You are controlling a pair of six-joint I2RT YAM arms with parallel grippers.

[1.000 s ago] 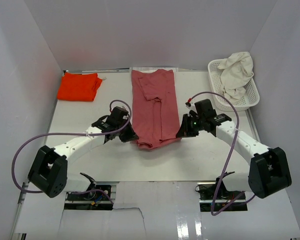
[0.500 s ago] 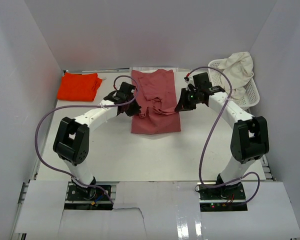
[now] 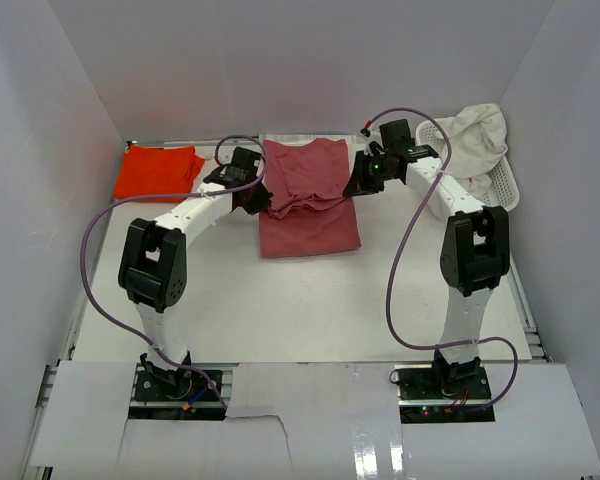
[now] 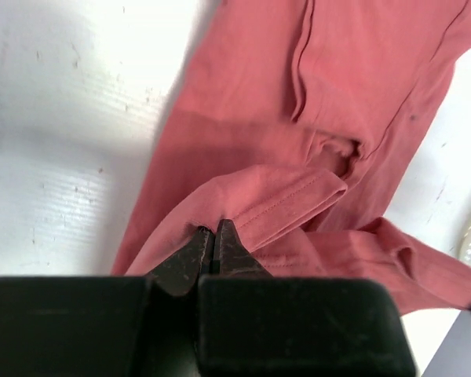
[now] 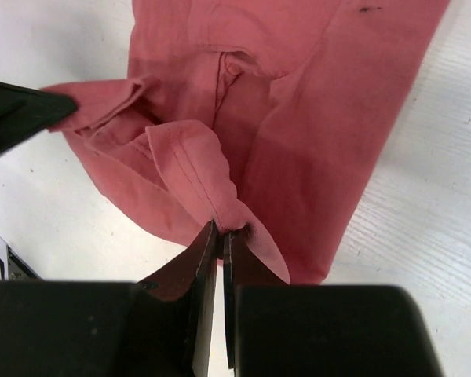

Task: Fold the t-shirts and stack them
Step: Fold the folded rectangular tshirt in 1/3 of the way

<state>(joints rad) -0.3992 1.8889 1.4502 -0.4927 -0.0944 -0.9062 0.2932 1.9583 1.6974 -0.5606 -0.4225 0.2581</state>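
Left gripper (image 4: pixel 213 236) is clenched on the rose shirt's (image 3: pixel 310 225) hem at its 9 o'clock edge. Right gripper (image 5: pixel 220 232) pinches the 3 o'clock edge. The shirt lies mid-table, its long axis running 12 to 6, with its unfolded end toward 12.

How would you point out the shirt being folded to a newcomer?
Start at the white table's far middle. The dusty rose-red t-shirt lies there, half folded; the orange-red t-shirt sits far left, the cream one in the basket.
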